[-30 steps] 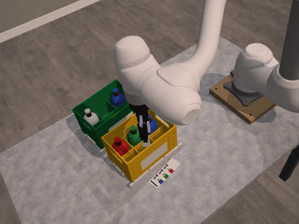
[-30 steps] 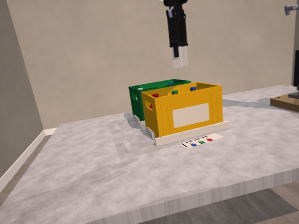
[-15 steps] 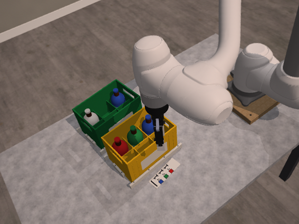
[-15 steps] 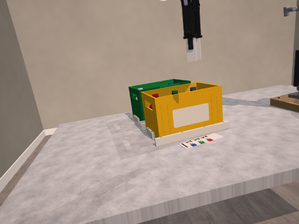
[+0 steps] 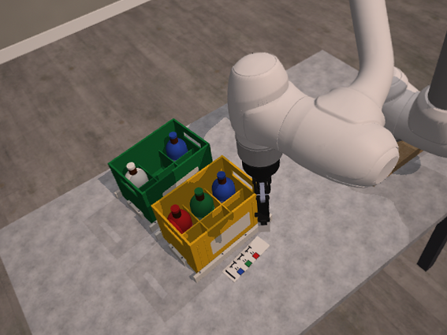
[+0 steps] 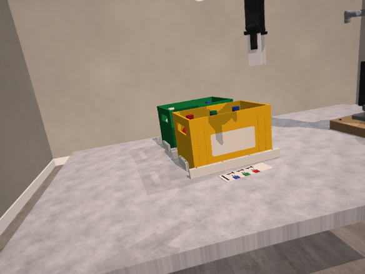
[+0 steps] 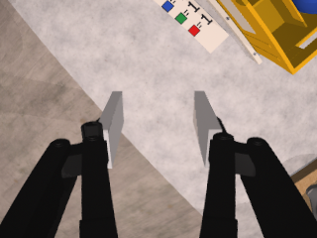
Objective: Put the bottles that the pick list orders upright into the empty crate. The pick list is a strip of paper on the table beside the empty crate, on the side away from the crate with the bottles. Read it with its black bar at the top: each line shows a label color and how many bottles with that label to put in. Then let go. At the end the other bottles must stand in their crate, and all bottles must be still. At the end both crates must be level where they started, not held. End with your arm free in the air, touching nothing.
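Observation:
The yellow crate (image 5: 202,253) (image 6: 200,141) stands level, with a red bottle (image 5: 179,220) (image 6: 189,116), a green bottle (image 5: 201,204) (image 6: 213,112) and a blue bottle (image 5: 222,189) (image 6: 235,108) upright in the row nearer the green crate (image 5: 140,152) (image 6: 167,136). The green crate is level and holds a white bottle (image 5: 136,177) (image 6: 171,108) and another blue bottle (image 5: 176,148) (image 6: 207,102), both upright. The pick list (image 5: 259,244) (image 6: 265,167) (image 7: 213,42) reads blue 1, green 1, red 1. My gripper (image 6: 256,54) (image 7: 158,106) is partly open and empty, high above the table beside the yellow crate.
Low pale rails (image 5: 224,255) (image 6: 234,165) run along the crates' bases. The robot's wooden base plate (image 5: 407,154) (image 6: 353,128) is at the right. The table's front edge (image 6: 191,258) shows in the exterior view.

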You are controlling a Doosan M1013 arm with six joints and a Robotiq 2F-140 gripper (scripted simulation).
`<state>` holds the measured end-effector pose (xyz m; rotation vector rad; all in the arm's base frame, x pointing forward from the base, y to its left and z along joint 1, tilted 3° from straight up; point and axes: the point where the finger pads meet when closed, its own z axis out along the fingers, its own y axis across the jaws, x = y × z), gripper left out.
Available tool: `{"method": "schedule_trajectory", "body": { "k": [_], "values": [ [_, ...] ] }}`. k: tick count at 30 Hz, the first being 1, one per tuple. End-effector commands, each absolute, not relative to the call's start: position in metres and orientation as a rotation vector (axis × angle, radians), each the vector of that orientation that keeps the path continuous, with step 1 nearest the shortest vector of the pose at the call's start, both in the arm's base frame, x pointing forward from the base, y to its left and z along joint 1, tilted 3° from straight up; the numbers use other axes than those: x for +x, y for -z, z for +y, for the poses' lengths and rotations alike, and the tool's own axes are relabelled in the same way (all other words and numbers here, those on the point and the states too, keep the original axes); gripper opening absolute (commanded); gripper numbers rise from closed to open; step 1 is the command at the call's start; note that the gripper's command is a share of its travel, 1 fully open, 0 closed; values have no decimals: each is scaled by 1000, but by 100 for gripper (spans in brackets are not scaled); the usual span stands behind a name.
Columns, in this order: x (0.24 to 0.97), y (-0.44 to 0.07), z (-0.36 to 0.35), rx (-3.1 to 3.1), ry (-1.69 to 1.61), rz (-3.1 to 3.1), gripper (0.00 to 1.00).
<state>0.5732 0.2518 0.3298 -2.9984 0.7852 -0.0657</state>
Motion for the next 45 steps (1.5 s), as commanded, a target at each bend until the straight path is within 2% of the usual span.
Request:
{"method": "schedule_trajectory", "body": {
  "k": [1, 37, 45],
  "values": [
    [565, -334, 265, -2998, 66, 786, 38],
    [482, -376, 395, -2998, 66, 786, 38],
    [482, -376, 395, -2998, 66, 786, 38]
  ]
}}
